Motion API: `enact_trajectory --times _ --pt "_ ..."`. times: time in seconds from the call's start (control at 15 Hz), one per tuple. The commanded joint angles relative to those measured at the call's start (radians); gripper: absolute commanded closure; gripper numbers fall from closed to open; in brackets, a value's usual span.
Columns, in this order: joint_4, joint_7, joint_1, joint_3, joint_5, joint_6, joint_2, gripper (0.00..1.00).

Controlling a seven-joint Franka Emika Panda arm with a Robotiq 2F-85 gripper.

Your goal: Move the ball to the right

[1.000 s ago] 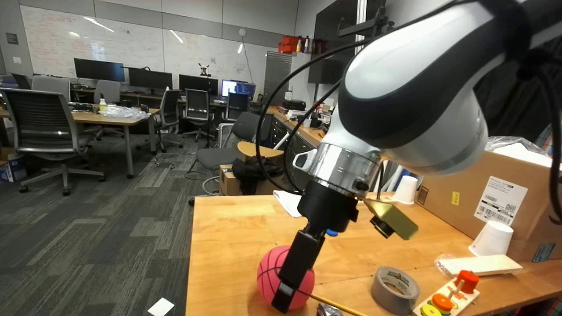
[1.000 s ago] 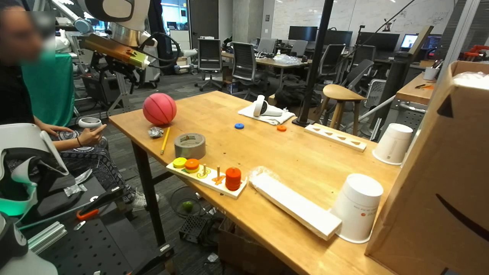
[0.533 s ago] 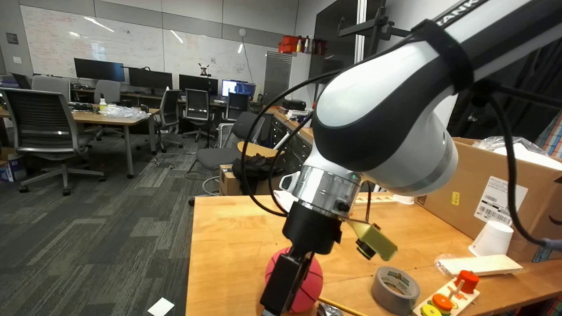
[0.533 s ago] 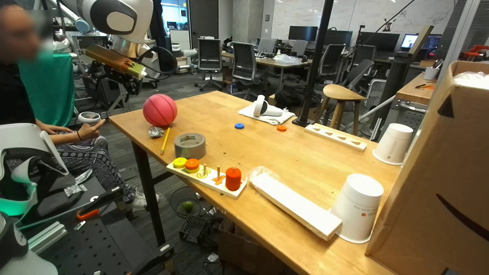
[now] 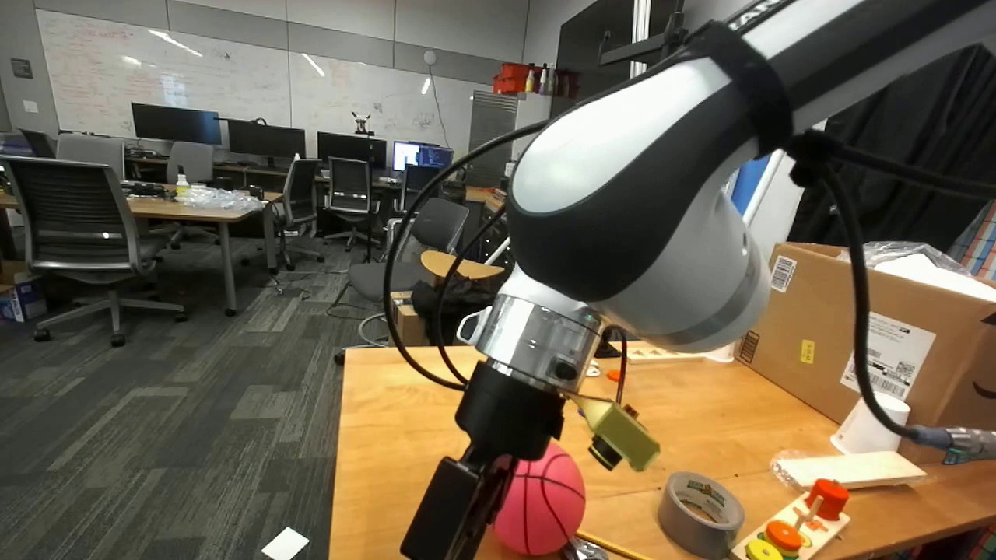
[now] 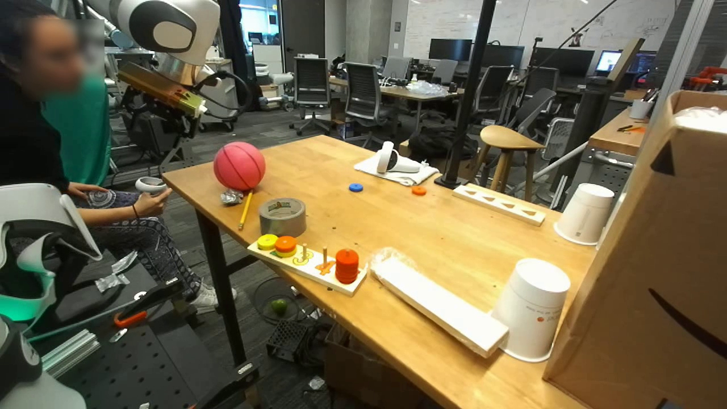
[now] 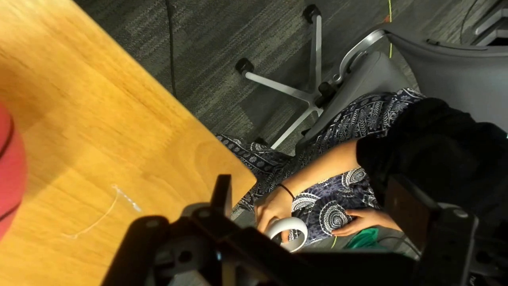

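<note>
The pinkish-red ball (image 5: pixel 548 498) with thin dark seams rests on the wooden table, near its corner; it also shows in an exterior view (image 6: pixel 239 166). In the wrist view only part of the ball (image 7: pixel 10 171) shows at the left edge, apart from the fingers. My gripper (image 7: pixel 313 194) is open, with its fingers wide apart and nothing held between them. It hangs over the table corner, beside the ball. In an exterior view the gripper (image 6: pixel 162 116) is up behind the ball; in the exterior view where it overlaps the ball's left side, its tips are cut off.
A crumpled foil piece (image 6: pixel 232 196), a yellow pencil (image 6: pixel 246 209) and a grey tape roll (image 6: pixel 282 217) lie near the ball. A peg board with rings (image 6: pixel 306 264) is beyond. A seated person's hand (image 7: pixel 276 206) is beyond the table corner (image 7: pixel 248 180).
The arm has moved left and down in an exterior view, away from the ball. The ball has shifted a little to the right there, and its seams have turned.
</note>
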Motion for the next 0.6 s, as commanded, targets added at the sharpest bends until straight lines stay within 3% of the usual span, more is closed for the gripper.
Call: enact_trajectory --times 0.0,0.27,0.4,0.53 --pt "0.071 0.037 -0.010 -0.007 -0.050 0.001 0.076 0.00" --pt "0.124 0.063 -0.047 -0.038 -0.149 0.009 0.137 0.00" --pt "0.169 0.072 -0.080 -0.079 -0.255 0.000 0.146 0.00" --pt "0.208 0.065 -0.113 -0.137 -0.441 -0.071 0.104 0.00"
